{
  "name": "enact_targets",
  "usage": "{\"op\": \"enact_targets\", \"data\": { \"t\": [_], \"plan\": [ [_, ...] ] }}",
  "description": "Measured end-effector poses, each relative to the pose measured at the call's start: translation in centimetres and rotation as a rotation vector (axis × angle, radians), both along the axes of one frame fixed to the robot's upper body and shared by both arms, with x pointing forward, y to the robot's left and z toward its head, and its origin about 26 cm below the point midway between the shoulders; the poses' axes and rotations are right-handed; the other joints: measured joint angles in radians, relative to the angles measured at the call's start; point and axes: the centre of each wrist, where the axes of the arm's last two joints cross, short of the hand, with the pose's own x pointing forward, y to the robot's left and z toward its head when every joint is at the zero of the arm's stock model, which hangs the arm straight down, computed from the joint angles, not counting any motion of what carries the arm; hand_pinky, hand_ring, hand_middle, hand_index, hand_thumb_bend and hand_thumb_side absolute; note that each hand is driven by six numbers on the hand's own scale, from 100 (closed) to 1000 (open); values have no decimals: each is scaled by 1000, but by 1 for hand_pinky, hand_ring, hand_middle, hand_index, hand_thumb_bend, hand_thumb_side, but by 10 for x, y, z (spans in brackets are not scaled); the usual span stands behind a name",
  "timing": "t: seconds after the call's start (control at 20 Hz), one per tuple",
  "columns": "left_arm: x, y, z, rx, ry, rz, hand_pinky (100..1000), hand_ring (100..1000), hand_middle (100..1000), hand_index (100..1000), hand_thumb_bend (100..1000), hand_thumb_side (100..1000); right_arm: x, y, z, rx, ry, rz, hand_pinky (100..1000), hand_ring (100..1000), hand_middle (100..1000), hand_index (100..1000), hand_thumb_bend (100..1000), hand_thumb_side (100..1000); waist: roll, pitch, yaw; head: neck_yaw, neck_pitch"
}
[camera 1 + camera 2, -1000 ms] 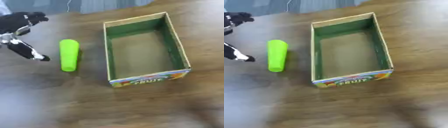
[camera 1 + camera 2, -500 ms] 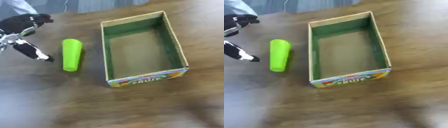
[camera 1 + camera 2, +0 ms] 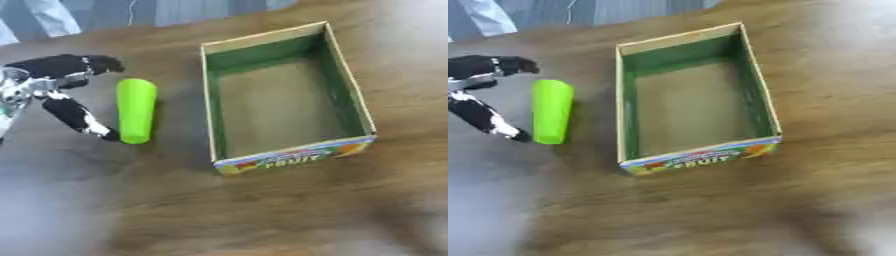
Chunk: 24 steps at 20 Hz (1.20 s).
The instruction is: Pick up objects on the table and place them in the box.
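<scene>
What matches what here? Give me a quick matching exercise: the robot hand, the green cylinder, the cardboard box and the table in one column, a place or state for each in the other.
Things:
1. left robot hand
2. bright green plastic cylinder
3. open cardboard box with green inner walls
4. brown wooden table

Places or states:
A. lying on its side left of the box
B. empty, fruit label on its near wall
C. open, spread beside the cylinder's left side
D. carries everything else

Pairs: 1-C, 2-A, 3-B, 4-D
</scene>
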Motion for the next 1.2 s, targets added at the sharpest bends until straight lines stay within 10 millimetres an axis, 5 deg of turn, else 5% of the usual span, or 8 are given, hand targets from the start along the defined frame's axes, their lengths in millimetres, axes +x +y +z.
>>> {"op": "enact_targets", "data": {
  "t": [0.7,0.85,0.9,0.95,1.0,1.2],
  "plan": [
    [-5,-18,12,48,-142,-27,1000,1000,1000,1000,1000,607,0,0,0,-4,2,-1,524,754,812,846,100,1000,3,-1,-8,0,0],
    [-5,-19,11,44,-148,-19,1000,1000,1000,1000,1000,520,0,0,0,-4,2,-1,523,753,811,846,100,1000,4,-1,-12,0,0],
    [-5,-20,9,44,-147,-19,1000,1000,1000,1000,1000,429,0,0,0,-5,3,-1,524,753,811,846,100,1000,6,-1,-14,0,0],
    [-4,-21,8,50,-145,-20,1000,1000,1000,1000,1000,479,0,0,0,-5,4,-2,524,753,811,846,100,1000,8,-1,-17,-1,0],
    [-4,-22,7,56,-142,-20,1000,1000,1000,1000,1000,287,0,0,0,-5,4,-2,526,753,812,846,100,1000,9,-2,-18,-1,0],
    [-4,-24,5,92,-121,-19,1000,1000,1000,1000,1000,343,0,0,0,-7,5,-2,527,753,812,846,100,1000,11,-8,-24,-1,0]
  ]
}}
